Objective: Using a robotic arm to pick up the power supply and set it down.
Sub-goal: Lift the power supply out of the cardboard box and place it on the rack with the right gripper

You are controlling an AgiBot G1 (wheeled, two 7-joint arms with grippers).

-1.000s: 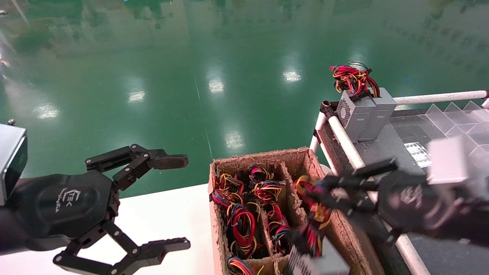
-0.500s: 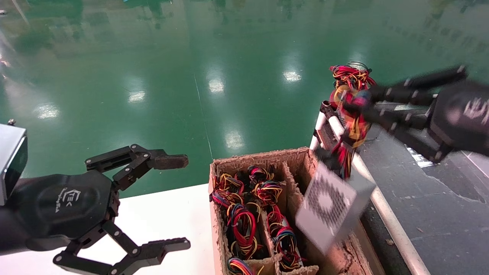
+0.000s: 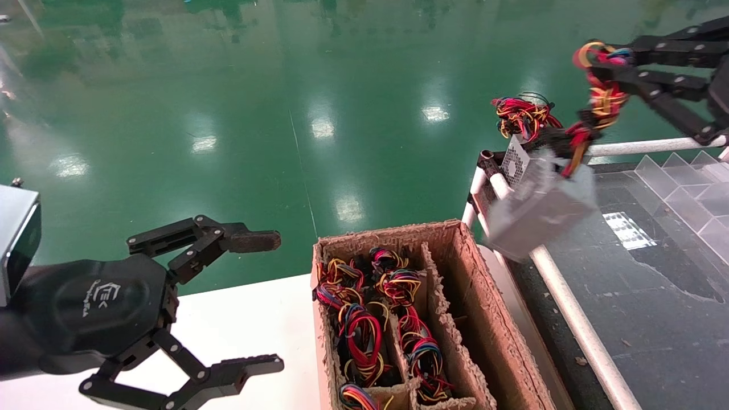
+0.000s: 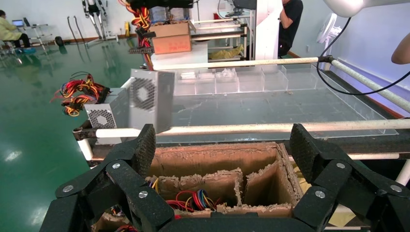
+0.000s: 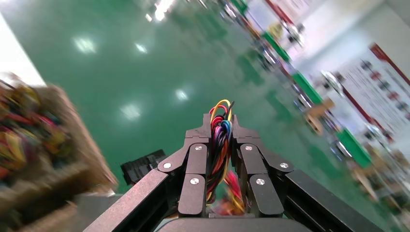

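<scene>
— Where's the right pincer now?

— Up high at the far right, over the railed desk. Its fingers are pressed together on the wire bundle, orange, yellow and red strands squeezed between them and poking out past the tips.

— And the power supply itself?

— Hanging from those wires, clear of everything under it. It's tilted, swinging in the air above the near white rail at the desk's left edge. From the left wrist's side you see its perforated fan grille facing the cardboard box.

— Anything behind it?

— Another grey unit stands on the desk's far corner, with a mostly red tangle of wires on top. I think there is a second one beside it, but the hanging box covers that spot, so I can't swear to it. Clear plastic dividers run along the far right.

— The cardboard box?

— On the white desk, split into long slots. The two left slots hold units with coloured wires; the right slot shows only bare cardboard.

— The left pincer?

— Parked at the left over the white desk, fingers spread wide, holding nothing.
</scene>
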